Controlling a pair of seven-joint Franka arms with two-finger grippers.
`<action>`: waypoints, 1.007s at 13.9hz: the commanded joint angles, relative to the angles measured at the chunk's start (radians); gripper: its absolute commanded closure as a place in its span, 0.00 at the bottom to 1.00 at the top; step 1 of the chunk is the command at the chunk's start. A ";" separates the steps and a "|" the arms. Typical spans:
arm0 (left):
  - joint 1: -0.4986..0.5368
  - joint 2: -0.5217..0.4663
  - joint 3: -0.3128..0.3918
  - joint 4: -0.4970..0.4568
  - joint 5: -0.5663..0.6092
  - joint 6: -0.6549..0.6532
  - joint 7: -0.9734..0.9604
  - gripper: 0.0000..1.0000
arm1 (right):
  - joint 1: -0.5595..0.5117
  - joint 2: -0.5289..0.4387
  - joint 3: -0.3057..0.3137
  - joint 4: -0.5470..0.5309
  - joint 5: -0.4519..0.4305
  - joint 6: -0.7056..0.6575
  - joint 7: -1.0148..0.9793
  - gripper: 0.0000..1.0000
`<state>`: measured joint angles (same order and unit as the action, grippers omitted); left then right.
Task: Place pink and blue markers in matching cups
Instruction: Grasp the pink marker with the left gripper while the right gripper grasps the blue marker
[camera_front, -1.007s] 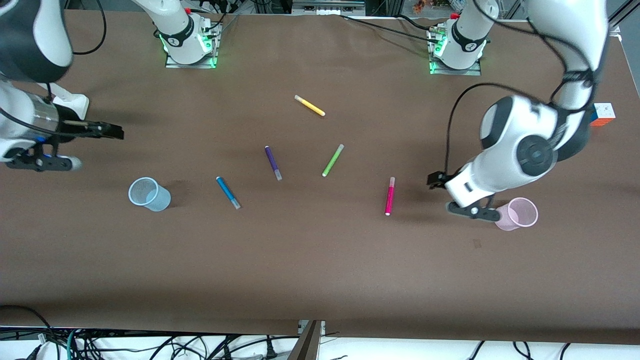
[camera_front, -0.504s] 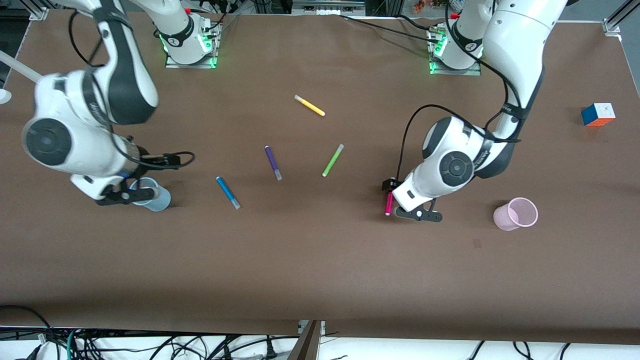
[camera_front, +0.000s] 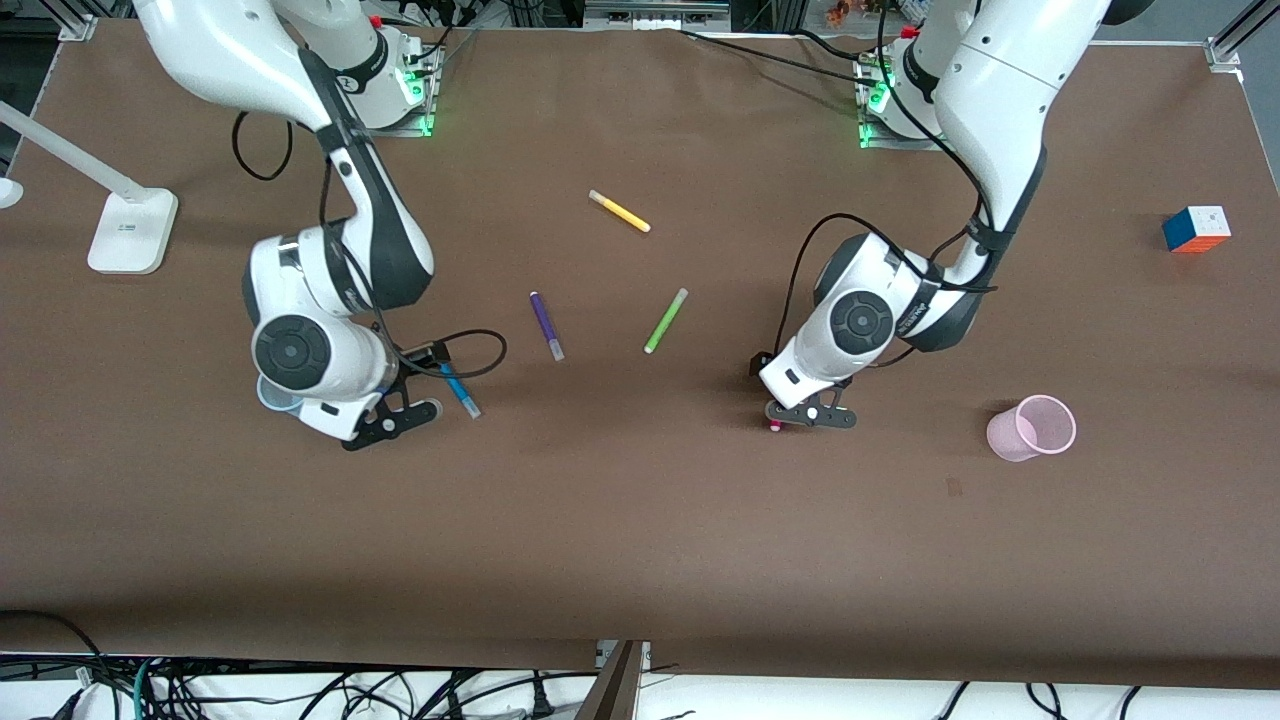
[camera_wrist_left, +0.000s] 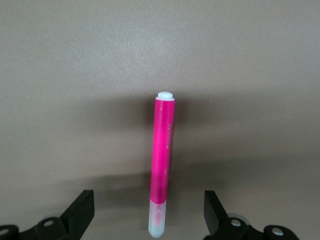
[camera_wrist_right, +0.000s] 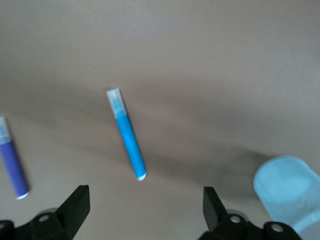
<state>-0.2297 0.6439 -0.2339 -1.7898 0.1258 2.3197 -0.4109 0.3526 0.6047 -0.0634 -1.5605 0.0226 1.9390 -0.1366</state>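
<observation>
Front view, scanning from the right arm's end of the surface (camera_front: 620, 520), you first meet a white lamp base (camera_front: 131, 232), then the light blue cup (camera_front: 272, 397), mostly hidden under the right arm's wrist. You see the right gripper (camera_front: 392, 420) hanging low over the surface between that cup and the blue marker (camera_front: 458, 387); in the right wrist view its fingers (camera_wrist_right: 74, 205) stand wide apart and hold nothing, with the blue marker (camera_wrist_right: 127, 135) lying flat ahead of them. That marker has a medium blue barrel and a pale translucent cap, and the cup (camera_wrist_right: 287, 192) shows as a translucent blue rim to one side.

Moving on, you pass the purple pen (camera_front: 546, 326), the yellow pen (camera_front: 619, 211) close to the bases, and the green pen (camera_front: 665, 320). Next comes the left gripper (camera_front: 810, 415), low over the pink marker (camera_front: 774, 426), of which only a tip shows here. In the left wrist view you see the pink marker (camera_wrist_left: 163, 165), bright magenta with a clear cap at one end and a white plug at the other, lying between the wide-open fingers (camera_wrist_left: 214, 212), touching neither.

Toward the left arm's end, the pale pink cup (camera_front: 1032, 428) stands well apart from its marker, and a colour cube (camera_front: 1196, 229) sits near the surface's edge.
</observation>
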 joint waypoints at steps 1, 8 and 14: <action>-0.016 0.006 0.010 -0.005 0.051 0.017 -0.049 0.38 | -0.006 0.043 0.025 0.011 0.010 0.069 -0.035 0.00; -0.017 0.011 0.004 -0.003 0.118 0.020 -0.105 1.00 | 0.039 0.119 0.031 -0.009 0.010 0.211 -0.024 0.00; 0.139 -0.168 -0.025 0.078 0.046 -0.406 0.254 1.00 | 0.046 0.121 0.033 -0.081 0.010 0.337 -0.026 0.00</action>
<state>-0.1550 0.5403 -0.2410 -1.7259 0.2053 2.0409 -0.3152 0.3928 0.7403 -0.0328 -1.5993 0.0226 2.2208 -0.1551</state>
